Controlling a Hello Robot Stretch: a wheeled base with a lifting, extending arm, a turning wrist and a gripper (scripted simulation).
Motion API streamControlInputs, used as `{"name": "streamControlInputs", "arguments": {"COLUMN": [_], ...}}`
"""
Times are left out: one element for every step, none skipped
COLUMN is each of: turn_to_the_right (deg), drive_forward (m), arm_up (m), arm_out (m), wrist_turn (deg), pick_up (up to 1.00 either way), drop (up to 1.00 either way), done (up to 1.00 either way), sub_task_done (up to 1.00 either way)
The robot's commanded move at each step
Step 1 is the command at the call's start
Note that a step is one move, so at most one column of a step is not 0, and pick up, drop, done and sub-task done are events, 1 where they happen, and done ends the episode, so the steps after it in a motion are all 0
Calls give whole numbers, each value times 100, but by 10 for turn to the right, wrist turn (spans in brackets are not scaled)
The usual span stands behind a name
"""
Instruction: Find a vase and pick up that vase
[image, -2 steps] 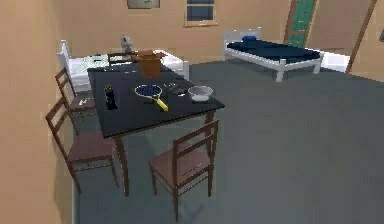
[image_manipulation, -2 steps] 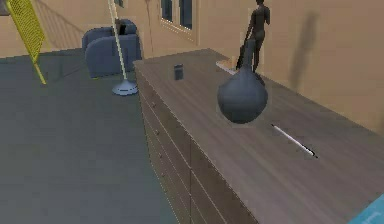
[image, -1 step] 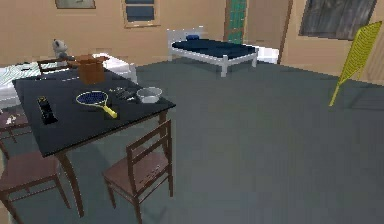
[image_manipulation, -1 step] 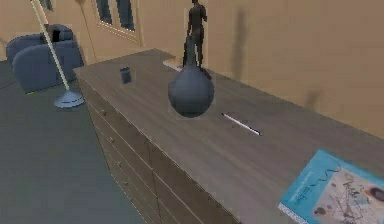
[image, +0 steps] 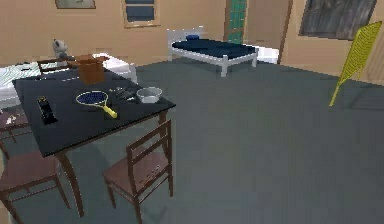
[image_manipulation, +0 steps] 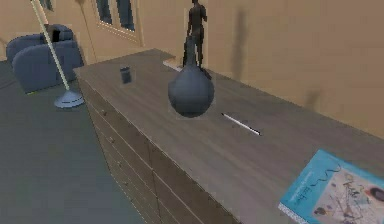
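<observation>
Vase: a dark blue-grey, round-bellied vessel that I take for the vase. It stands upright about mid-length on the long wooden bench, near the middle of the arm side view.
Neighbours: a dark statue stands close at the vase's 12 o'clock. A thin pen-like stick lies apart at 4 o'clock, and a small dark slab sits at 10 o'clock. A blue book lies well off at 4 o'clock.
Weight: I judge it moderately heavy for its bulk, with most of the mass low in the belly.
Stiffness: rigid, so it will not give under pressure.
Surface: it looks smooth and probably glazed, so likely slippery on the curve.
Fragility: probably ceramic, so a knock or a drop could crack it.
Where to hold: I would take it at the narrower top above the belly, though I cannot make out the neck clearly.
Risk: the statue just behind could be toppled by an overreach.
End effector: I cannot tell whether it is released or grasping.
Elsewhere: in the forward view, a dark bench at 9 o'clock carries a racket and a bowl.
</observation>
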Motion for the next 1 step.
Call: {"name": "streamControlInputs", "arguments": {"turn_to_the_right": [0], "drive_forward": [0], "arm_up": [38], "arm_out": [0], "wrist_turn": [0], "pick_up": [0], "drop": [0], "done": [0], "sub_task_done": [0]}}
